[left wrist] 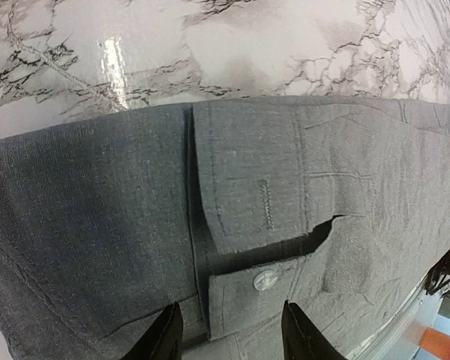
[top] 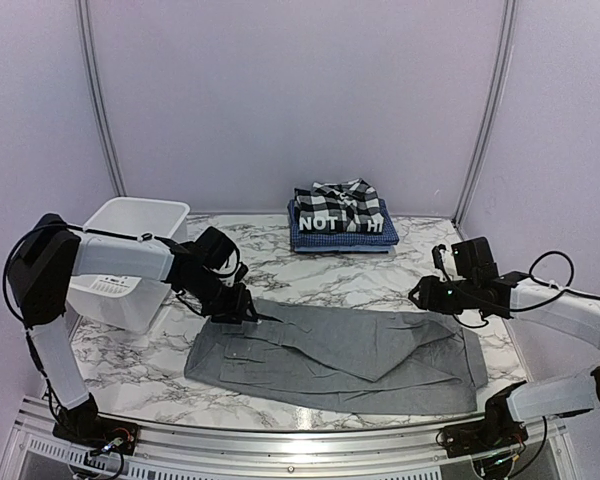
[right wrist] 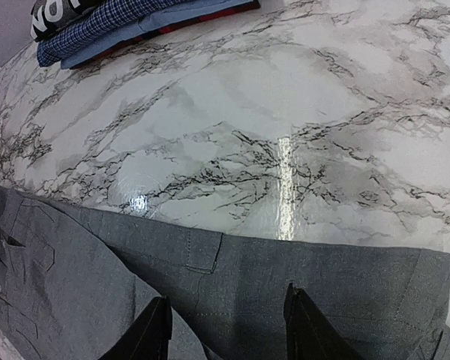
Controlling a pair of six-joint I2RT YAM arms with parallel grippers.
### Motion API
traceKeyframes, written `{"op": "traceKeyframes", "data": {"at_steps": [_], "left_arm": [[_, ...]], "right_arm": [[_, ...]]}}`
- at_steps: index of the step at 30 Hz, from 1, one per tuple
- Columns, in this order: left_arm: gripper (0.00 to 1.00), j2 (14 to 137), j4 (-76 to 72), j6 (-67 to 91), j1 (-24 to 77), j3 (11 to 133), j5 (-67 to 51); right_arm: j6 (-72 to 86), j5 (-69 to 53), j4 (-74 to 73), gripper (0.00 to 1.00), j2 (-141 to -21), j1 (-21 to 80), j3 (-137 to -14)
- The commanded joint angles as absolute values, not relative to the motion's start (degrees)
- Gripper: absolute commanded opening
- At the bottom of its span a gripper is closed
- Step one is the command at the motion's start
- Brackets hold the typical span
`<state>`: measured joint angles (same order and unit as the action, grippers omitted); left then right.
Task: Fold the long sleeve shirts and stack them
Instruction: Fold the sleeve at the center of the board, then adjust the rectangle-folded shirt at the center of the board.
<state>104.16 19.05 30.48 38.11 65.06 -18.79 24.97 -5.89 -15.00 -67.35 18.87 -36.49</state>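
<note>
The grey collared shirt (top: 340, 350) lies partly folded across the near half of the marble table. My left gripper (top: 236, 308) hovers open over its left end; in the left wrist view the open gripper (left wrist: 231, 334) straddles a buttoned cuff (left wrist: 264, 280). My right gripper (top: 427, 296) is open above the shirt's right far edge; in the right wrist view the open gripper (right wrist: 226, 330) is over grey cloth (right wrist: 300, 277). A stack of folded shirts (top: 342, 218), plaid on top, lettered black and blue checked below, sits at the back; it also shows in the right wrist view (right wrist: 112, 22).
A white plastic tub (top: 130, 260) stands at the left edge under my left arm. Bare marble table (top: 400, 270) lies between the grey shirt and the stack. Purple walls close the back and sides.
</note>
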Motion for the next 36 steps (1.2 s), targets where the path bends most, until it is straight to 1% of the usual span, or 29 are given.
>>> {"op": "traceKeyframes", "data": {"at_steps": [1,6,9,12,15,20,25,31,36], "left_arm": [[0.45,106.9,16.3,31.4,38.8,65.2,-17.6],[0.39,108.5,16.0,31.5,39.9,65.3,-17.5],[0.28,108.3,15.9,31.8,40.4,65.3,-17.7],[0.10,106.7,16.0,32.4,40.8,65.1,-17.8],[0.00,104.4,16.0,33.2,40.9,64.6,-18.3],[0.00,99.7,16.4,35.0,41.1,63.5,-19.3],[0.00,96.0,20.6,35.6,41.1,63.2,-17.2],[0.00,94.9,24.3,35.0,41.1,62.1,-15.6],[0.00,95.4,25.1,34.2,40.2,61.5,-12.3]], "right_arm": [[24.5,-5.2,-14.0,0.47,-67.4,19.6,-36.9],[24.7,-5.1,-13.9,0.47,-67.1,19.6,-36.5],[24.7,-5.1,-13.8,0.47,-67.2,19.6,-36.4],[24.6,-5.0,-13.7,0.47,-67.5,19.6,-36.3],[24.7,-4.7,-13.7,0.47,-67.7,19.6,-36.2],[24.5,-4.4,-13.7,0.47,-68.3,19.6,-36.2],[24.3,-4.7,-14.1,0.46,-69.1,19.6,-36.6],[24.2,-4.3,-15.8,0.47,-68.4,21.4,-37.2],[24.3,-1.5,-17.8,0.47,-68.5,24.5,-38.1]]}}
